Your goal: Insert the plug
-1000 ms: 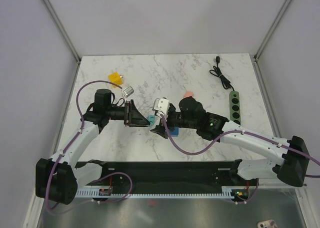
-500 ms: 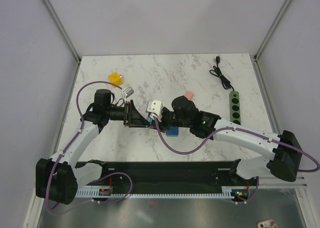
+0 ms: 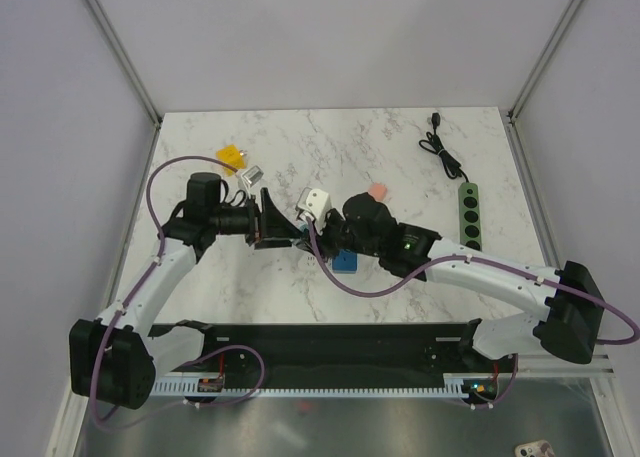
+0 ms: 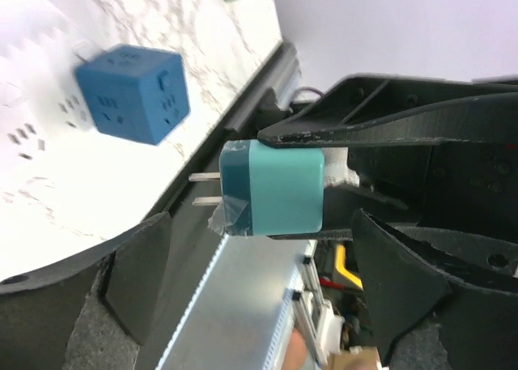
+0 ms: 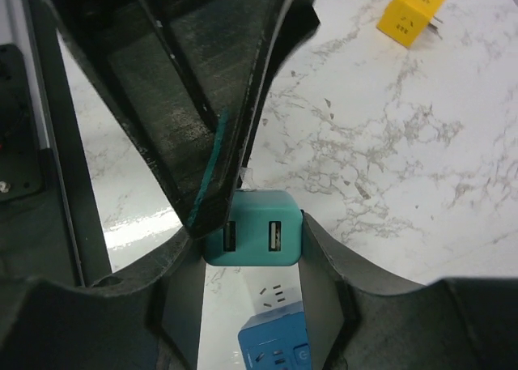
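Holding teal plug [image 4: 279, 188] aloft: your right gripper [image 5: 252, 224] pinches it, left gripper [image 3: 280, 223] spread wide beside. Prongs bare, pointing 9 o'clock in left wrist view; blue cube socket [image 4: 133, 93] at 10 o'clock, apart. Insertion not yet done.

Nothing legible anywhere: no word, number or brand can be read on any surface. The teal plug [image 4: 283, 188] shows only two slots on its face. The blue socket cube [image 4: 133, 91] shows only hole patterns and a few pale marks, too blurred to make out. The yellow cube [image 5: 411, 12] lies toward the desk's far left corner and carries dark specks too small to tell.
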### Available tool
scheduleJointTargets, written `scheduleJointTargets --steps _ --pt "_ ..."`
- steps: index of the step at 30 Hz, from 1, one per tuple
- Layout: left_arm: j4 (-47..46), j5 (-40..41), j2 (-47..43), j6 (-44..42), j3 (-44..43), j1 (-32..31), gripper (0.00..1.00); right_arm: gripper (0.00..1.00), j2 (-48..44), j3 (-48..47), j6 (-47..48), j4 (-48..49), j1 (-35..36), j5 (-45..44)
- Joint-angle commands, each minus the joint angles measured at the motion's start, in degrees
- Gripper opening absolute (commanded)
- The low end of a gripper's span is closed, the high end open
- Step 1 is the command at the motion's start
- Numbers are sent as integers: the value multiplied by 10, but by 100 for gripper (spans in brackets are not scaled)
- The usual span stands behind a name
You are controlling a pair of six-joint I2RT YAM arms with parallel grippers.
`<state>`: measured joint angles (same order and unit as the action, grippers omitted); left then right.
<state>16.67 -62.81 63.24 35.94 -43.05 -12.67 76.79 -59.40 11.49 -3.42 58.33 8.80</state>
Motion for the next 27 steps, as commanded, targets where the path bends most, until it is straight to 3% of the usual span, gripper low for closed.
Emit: scheduleJointTargets --steps 1,3,6,9,15,18,21,27 --pt "44 96 2 -3 -70 1 100 0 0 -5 -114 22 13 -121" --pt "79 187 9 -17 -91 11 100 0 12 -20 -176 -3 20 -209" --pt "133 294 28 -25 -119 44 100 0 33 -39 -275 -52 33 -271" --pt "158 355 41 -18 -121 85 100 0 43 -36 -390 -78 56 -391" --pt "191 487 5 -18 -96 141 100 0 110 -70 -587 -192 76 -468" --pt "198 536 -37 -50 -85 142 100 0 184 -114 -639 -256 103 -520" --pt "192 573 -76 -50 -54 141 100 0 221 -154 -643 -258 125 -547" --pt "176 574 -145 -69 -12 134 100 0 260 -187 -734 -318 150 -627"
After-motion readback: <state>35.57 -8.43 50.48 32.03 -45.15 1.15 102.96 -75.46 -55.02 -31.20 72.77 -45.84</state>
